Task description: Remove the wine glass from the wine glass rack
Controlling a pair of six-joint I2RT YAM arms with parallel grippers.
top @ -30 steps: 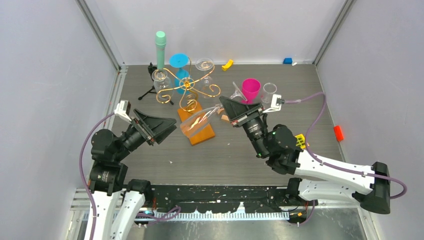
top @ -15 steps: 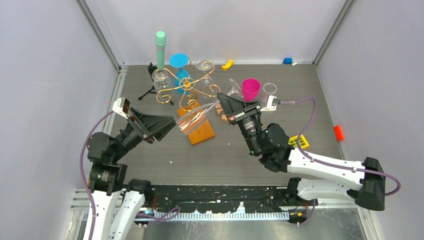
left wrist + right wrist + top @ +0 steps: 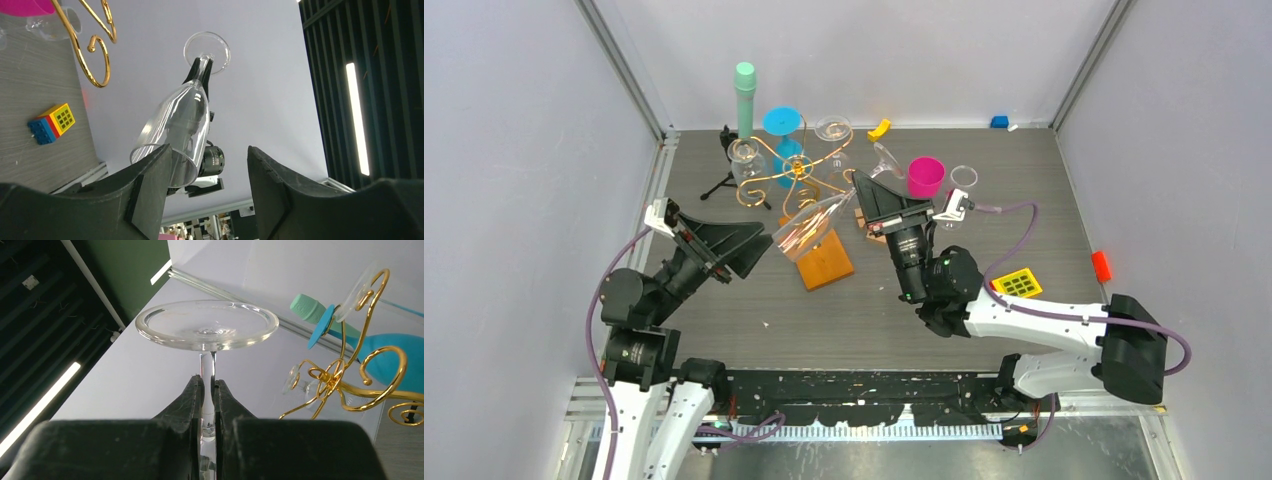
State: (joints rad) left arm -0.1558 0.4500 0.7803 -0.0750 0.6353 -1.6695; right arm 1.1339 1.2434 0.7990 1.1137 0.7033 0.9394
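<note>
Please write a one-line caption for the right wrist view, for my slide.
Right gripper shut on the stem of a clear wine glass, gold rack in the background.

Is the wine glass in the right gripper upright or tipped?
Tipped. The right gripper clamps the stem, and the wine glass slants with its bowl mouth toward the left gripper and its foot away.

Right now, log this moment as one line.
right hand: shut on wine glass stem | glass: tilted, clear of wine glass rack | left hand: open, at bowl rim
</note>
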